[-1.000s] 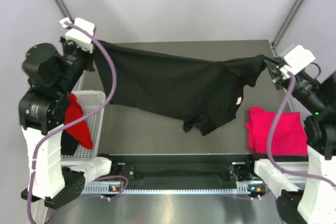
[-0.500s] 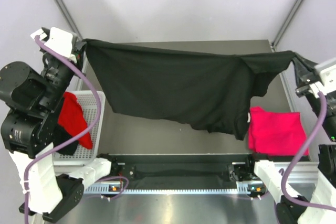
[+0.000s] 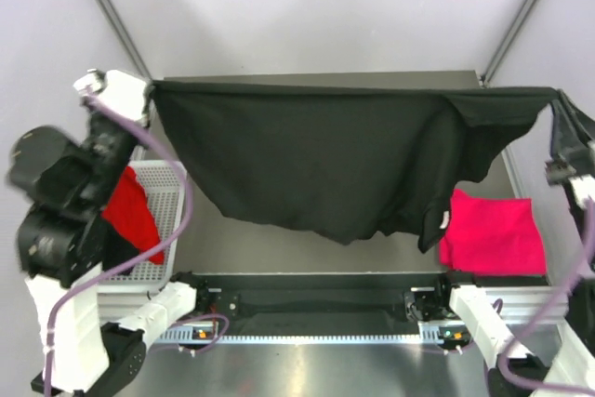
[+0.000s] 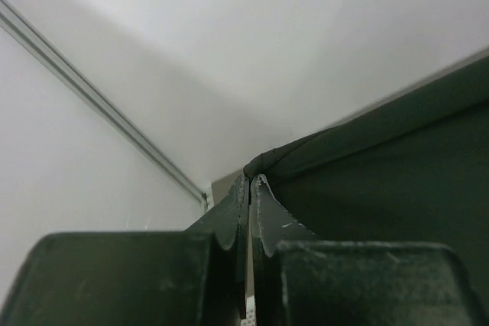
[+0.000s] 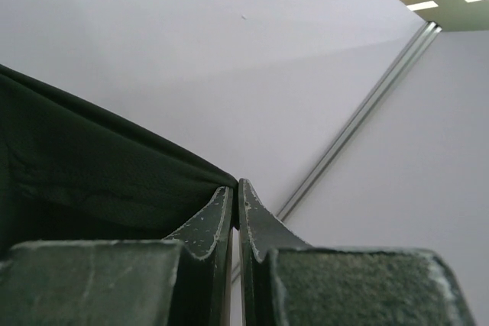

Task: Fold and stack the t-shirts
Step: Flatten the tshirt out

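Observation:
A black t-shirt (image 3: 325, 155) with a small white tag (image 3: 444, 221) hangs stretched wide in the air over the table. My left gripper (image 3: 149, 90) is shut on its left top corner, seen pinched in the left wrist view (image 4: 250, 181). My right gripper (image 3: 558, 99) is shut on its right top corner, seen in the right wrist view (image 5: 235, 186). A folded pink-magenta t-shirt (image 3: 493, 234) lies on the table at the right, under the right arm. A red t-shirt (image 3: 130, 211) and a black one (image 3: 121, 250) sit in the basket at the left.
A white wire basket (image 3: 167, 188) stands at the table's left edge beside the left arm. The dark table (image 3: 242, 244) shows under the hanging shirt. Grey walls and a frame post (image 3: 112, 16) stand behind.
Both grippers have risen and moved apart, pulling the black t-shirt taut and lifting its hem higher off the table. The top edge is now nearly straight.

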`<state>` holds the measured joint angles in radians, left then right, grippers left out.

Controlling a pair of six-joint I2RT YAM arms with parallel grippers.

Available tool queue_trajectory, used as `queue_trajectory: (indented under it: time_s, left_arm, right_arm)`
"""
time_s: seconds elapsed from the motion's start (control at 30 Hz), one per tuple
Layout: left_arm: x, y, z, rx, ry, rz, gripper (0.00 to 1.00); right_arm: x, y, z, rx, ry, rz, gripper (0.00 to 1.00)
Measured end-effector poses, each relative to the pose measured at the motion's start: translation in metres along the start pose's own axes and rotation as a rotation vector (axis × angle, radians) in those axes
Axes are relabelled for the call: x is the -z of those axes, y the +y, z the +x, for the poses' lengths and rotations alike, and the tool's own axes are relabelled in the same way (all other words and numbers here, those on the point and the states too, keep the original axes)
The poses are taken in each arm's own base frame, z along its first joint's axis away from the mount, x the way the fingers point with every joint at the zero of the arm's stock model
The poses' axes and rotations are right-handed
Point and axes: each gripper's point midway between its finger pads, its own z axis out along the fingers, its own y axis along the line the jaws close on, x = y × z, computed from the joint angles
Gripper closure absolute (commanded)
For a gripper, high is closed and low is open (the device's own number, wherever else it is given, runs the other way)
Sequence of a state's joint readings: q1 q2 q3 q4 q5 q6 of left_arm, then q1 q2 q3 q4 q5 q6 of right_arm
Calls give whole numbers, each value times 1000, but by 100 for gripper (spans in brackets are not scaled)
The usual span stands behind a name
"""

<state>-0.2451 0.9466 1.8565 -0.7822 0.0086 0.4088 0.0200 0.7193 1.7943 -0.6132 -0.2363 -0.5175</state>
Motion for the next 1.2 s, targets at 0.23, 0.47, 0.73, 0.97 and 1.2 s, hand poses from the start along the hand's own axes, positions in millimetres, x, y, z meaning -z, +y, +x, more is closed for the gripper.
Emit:
queue_trajectory:
  time_s: [0.23, 0.47, 0.73, 0.97, 1.2]
  left_arm:
    - [-81, -36, 135, -123, 301, 50, 100]
    - [-148, -61, 222, -132, 481, 99, 100]
    - [-144, -36, 152, -42, 319, 30, 100]
    - [-77, -25, 87, -5, 160, 34, 100]
    - [-5, -18, 37, -4, 34, 37, 100]
  right_arm:
    - [-69, 44, 117, 10, 202, -118, 100]
    - [-130, 77, 229, -24, 420, -213, 100]
    - [-122, 61, 205, -38, 379, -162, 100]
    - [-56, 39, 119, -19, 234, -89, 100]
    - [31, 30, 45, 21, 95, -24, 100]
